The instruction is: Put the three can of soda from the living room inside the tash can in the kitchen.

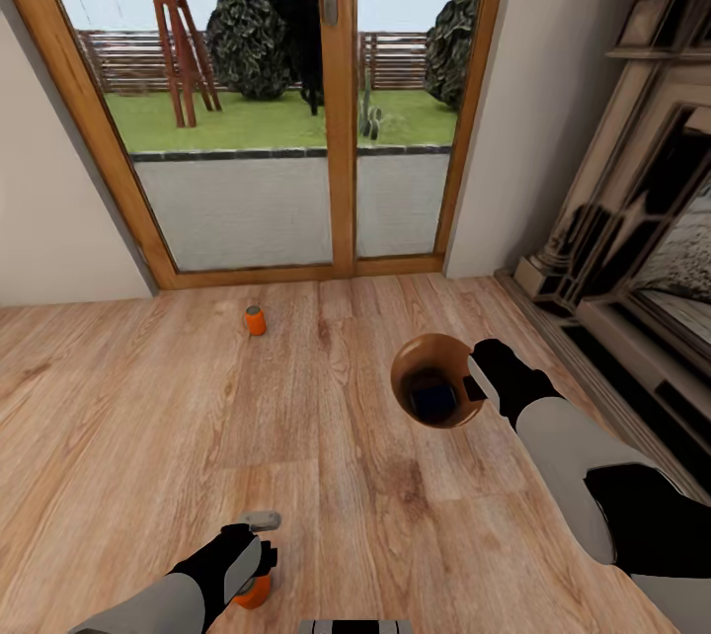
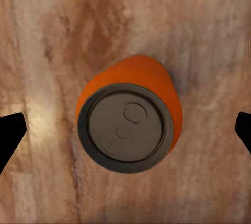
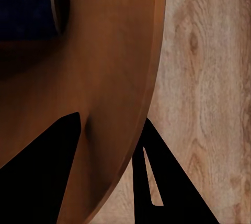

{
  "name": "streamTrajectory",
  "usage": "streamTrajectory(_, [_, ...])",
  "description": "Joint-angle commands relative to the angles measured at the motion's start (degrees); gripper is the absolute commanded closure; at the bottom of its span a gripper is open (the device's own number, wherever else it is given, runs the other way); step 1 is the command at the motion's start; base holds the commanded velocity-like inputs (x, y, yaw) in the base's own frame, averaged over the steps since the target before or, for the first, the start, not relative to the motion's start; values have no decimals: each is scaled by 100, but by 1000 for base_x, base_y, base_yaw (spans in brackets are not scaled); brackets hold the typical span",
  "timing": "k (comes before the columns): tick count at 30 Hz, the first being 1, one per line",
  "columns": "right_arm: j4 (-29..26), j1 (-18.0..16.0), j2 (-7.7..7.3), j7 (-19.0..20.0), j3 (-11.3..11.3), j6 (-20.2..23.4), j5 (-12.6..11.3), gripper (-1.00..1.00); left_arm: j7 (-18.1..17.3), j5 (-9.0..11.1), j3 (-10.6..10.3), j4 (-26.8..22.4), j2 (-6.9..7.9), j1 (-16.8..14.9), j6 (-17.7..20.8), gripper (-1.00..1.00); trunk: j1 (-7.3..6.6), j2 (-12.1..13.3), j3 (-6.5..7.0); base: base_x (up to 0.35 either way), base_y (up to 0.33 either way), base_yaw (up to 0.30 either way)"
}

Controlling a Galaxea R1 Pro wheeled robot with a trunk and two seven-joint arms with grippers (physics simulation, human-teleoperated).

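Item, living room: wood-plank floor (image 1: 118,397); glass doors (image 1: 296,101) ahead, giving onto a garden; stone fireplace (image 1: 632,249) along the right wall.

Item, trash can (image 1: 434,379): carried off the floor by the right gripper (image 1: 480,379); mouth turned toward the head camera, orange-brown interior showing; the right wrist view has one finger inside the wall and one outside, pinching the rim (image 3: 149,77); a dark blue can (image 1: 433,400) lies at the bottom of the bin.

Item, near orange can (image 2: 128,119): upright on the floor, grey top uppermost, close in front of the robot; the left gripper (image 1: 259,547) hangs directly over it, fingers (image 2: 8,137) spread wide to either side and well clear of the can's body; not yet held.

Item, far orange can (image 1: 256,320): upright on the floor nearer the doors, well apart from both arms; untouched.

Step in hand, as judged: second can of three, at the approach; one can binned, two on the floor.

Next move, as judged: lower the left gripper straight down until the fingers bracket the can's side; close; lift; carry across to the bin's mouth and release; the bin wants holding steady and mouth-up enough to keep its contents; an off-centre close could tip the can.
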Motion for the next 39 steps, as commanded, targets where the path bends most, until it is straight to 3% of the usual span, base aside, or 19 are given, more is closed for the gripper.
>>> streamTrajectory(1, [-5, -3, 0, -2, -1, -1, 15, 100, -1, 0, 0, 1, 1, 0, 0, -100, -1, -1, 1, 0, 0, 0])
streamTrajectory(6, [-5, -3, 1, -2, 11, -1, 15, 100, -1, 0, 0, 2, 1, 0, 0, -100, 7, -5, -66, 0, 0, 0])
streamTrajectory(39, [4, -3, 36, -2, 18, -1, 15, 100, -13, 8, 0, -9, 6, 0, 0, -100, 7, -5, -66, 0, 0, 0])
